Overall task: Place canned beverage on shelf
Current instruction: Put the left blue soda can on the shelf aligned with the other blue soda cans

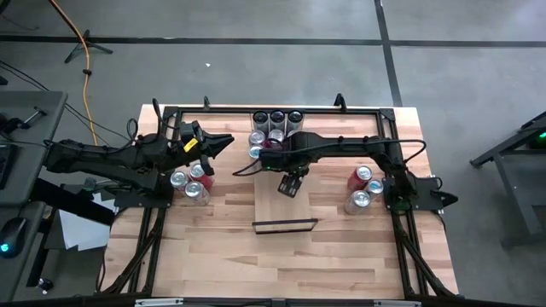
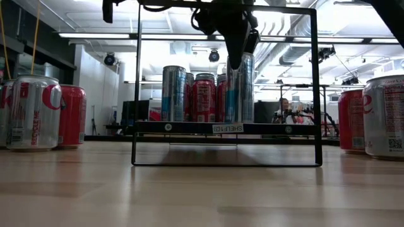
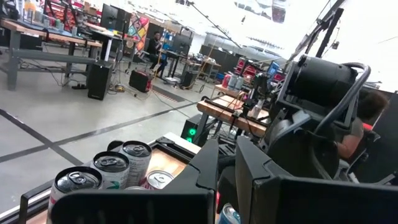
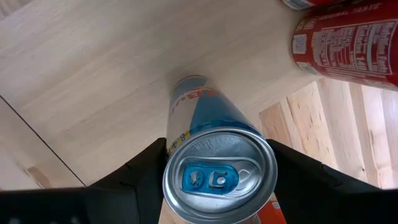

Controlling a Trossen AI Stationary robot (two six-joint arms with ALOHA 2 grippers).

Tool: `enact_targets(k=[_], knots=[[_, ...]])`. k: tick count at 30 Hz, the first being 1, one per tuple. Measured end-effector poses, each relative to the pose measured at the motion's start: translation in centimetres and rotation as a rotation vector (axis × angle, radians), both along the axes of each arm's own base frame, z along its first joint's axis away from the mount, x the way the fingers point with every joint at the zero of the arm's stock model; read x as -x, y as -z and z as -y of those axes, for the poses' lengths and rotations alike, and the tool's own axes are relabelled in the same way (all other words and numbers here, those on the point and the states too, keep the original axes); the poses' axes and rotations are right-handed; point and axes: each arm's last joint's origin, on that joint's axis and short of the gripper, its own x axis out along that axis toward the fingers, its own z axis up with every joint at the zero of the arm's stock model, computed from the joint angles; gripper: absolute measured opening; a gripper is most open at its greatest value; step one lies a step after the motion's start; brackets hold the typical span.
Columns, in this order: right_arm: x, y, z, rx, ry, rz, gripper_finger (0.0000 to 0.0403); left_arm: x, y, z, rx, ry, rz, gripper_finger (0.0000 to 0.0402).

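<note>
The shelf's thin black lip marks the near end of the pale shelf, which stands raised above the butcher-block bench on a black frame. Over the shelf's far part hangs the right claw, its fingers clamped on either side of a slim blue-and-silver energy drink can, held upright near the top so the base can meet the board squarely; the base sits at or just above the wood, I cannot tell which. Setting it here keeps it in line with the cans already grouped behind. Red and silver soda cans wait on both sides of the bench, one cluster at the left and one at the right, apparently stock still to be shelved. The left claw is clenched on nothing, parked over the bench's far left, clear of the work. Farthest back stand tall dark-topped cans in a row
</note>
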Motion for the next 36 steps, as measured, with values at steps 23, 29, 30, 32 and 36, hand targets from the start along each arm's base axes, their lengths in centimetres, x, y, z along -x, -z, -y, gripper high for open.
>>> enact_targets(k=[23,29,30,32,36], knots=[[-0.37,0.14,0.01,-0.003,0.014,0.033,0.0271,0.0,0.01,0.0,0.0,0.0,-0.001,0.0003],[-0.37,0.14,0.12,-0.001,-0.007,0.031,0.0271,0.0,0.01,0.0,0.0,0.0,-0.001,0.0003],[-0.38,0.14,0.12,-0.001,-0.015,0.031,0.0271,0.0,0.01,0.0,0.0,0.0,-0.001,0.0003],[-0.4,0.14,0.12,0.0,-0.027,0.031,0.0272,0.0,0.01,0.0,0.0,0.0,-0.001,0.0003],[-0.41,0.14,0.12,0.0,-0.035,0.031,0.0272,0.0,0.01,0.0,0.0,0.0,-0.001,0.0003]])
